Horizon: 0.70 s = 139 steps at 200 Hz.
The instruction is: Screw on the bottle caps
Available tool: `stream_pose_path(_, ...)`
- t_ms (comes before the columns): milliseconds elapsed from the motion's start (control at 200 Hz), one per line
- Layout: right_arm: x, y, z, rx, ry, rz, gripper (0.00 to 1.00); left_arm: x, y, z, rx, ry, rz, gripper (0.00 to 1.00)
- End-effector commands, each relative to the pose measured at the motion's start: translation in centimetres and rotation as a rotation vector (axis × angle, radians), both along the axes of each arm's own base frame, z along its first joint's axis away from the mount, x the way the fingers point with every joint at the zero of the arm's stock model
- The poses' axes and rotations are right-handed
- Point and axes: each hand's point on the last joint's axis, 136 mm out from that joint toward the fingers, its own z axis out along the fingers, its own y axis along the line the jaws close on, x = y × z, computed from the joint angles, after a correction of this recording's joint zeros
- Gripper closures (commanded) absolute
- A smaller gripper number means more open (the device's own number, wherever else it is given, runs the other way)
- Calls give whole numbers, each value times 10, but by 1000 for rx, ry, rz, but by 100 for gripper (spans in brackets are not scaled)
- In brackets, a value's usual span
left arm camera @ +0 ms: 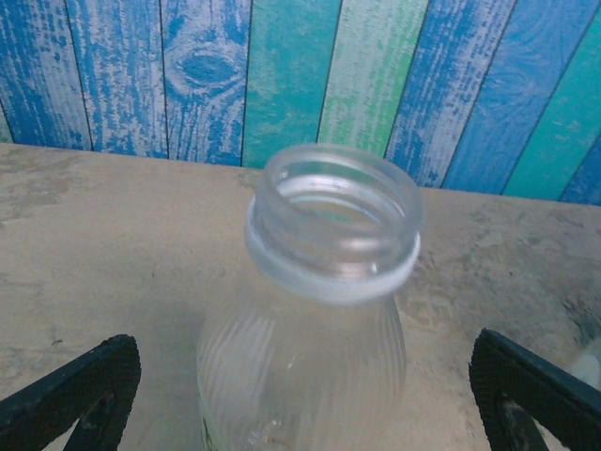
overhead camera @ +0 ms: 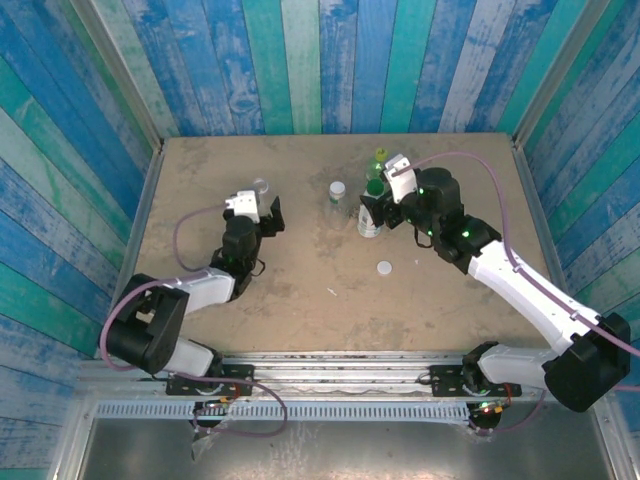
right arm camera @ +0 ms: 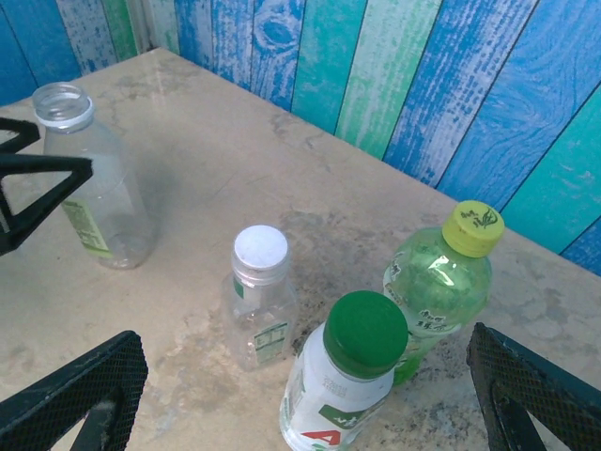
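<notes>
Three bottles (right arm camera: 437,282) are wearing caps. The last clear bottle (left arm camera: 333,272) is standing uncapped inside the wide-open left claw (left arm camera: 302,385). Right claw (right arm camera: 310,395) is hanging released too, probably needing to grab the loose white cap (overhead camera: 384,267) off the tabletop (overhead camera: 300,290) next.

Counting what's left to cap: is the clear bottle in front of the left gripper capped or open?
Open. The clear bottle shows a bare, uncapped rim; you see down into its neck.
</notes>
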Motion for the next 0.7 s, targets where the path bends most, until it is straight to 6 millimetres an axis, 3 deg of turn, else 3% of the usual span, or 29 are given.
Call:
stream_pose_path(0, -5, 4, -4, -6, 8, 30, 9, 11, 8, -14, 0, 48, 72, 6)
stream_pose_path(165, -3, 5, -5, -9, 10, 33, 9, 24, 2, -30, 19, 104, 73, 6)
stream_pose_path(235, -3, 6, -4, -9, 10, 33, 9, 26, 3, -33, 18, 111, 82, 0)
stream_pose_path(501, -4, 5, -10, -18, 23, 34, 10, 27, -3, -36, 43, 95, 46, 31)
stream_pose_path(691, -7, 2, -12, -24, 30, 29, 10, 25, -6, -34, 58, 87, 16, 43)
